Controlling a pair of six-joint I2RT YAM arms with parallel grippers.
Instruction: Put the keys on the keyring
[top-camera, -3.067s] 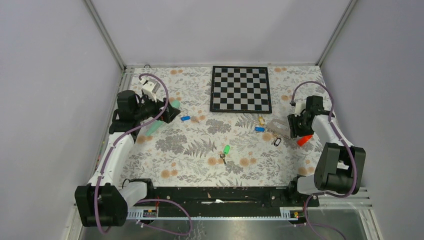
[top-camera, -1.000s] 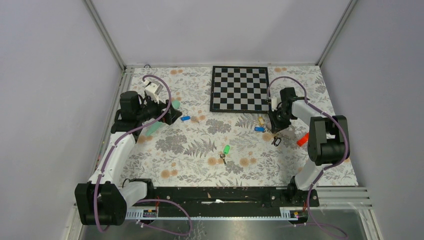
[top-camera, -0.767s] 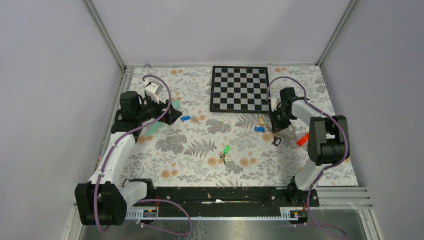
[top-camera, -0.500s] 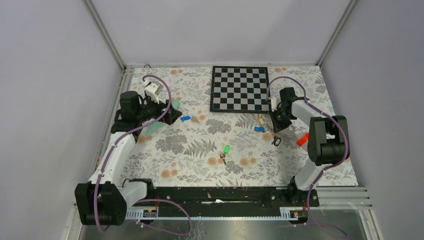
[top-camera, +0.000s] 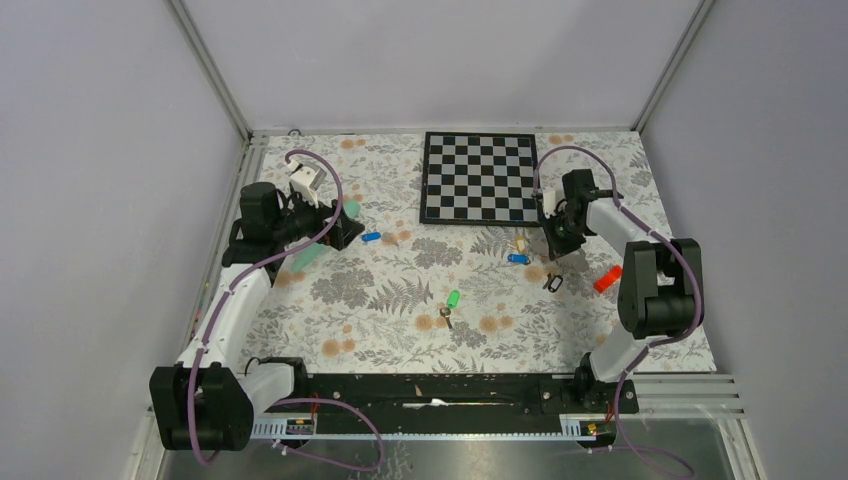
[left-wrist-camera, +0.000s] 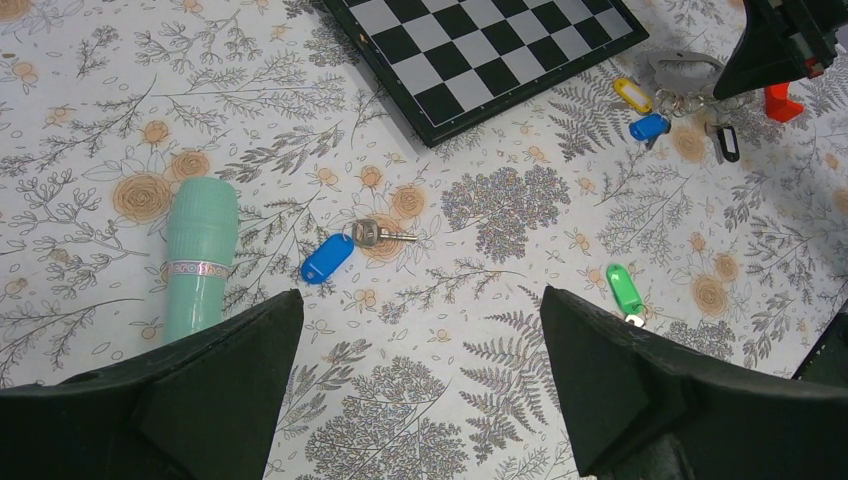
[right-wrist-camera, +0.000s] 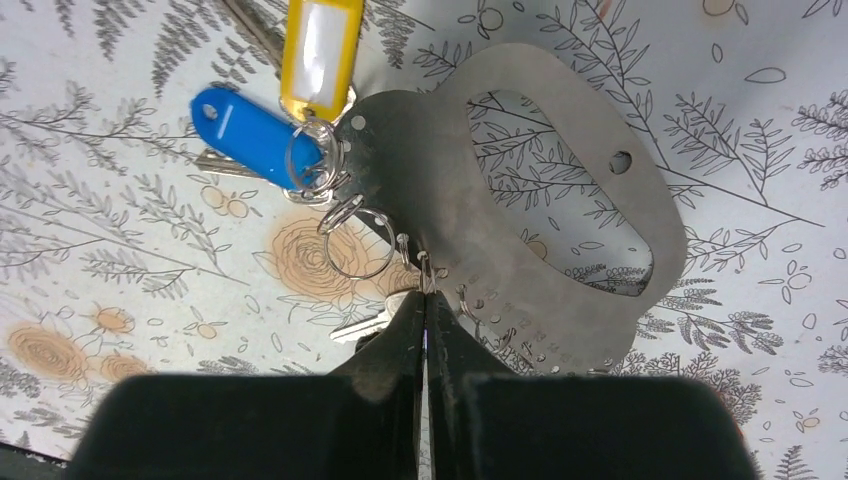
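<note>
Now right fingers pinched together, right arm nearer
Keyring just up-left of tips; left fingers wide apart, well off

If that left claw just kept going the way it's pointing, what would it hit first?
Most likely the bare flowered tablecloth: the left gripper, open, tilts down toward it. The blue key lies slightly off that line in the wrist view and might be grazed; depth is hard to judge.
</note>
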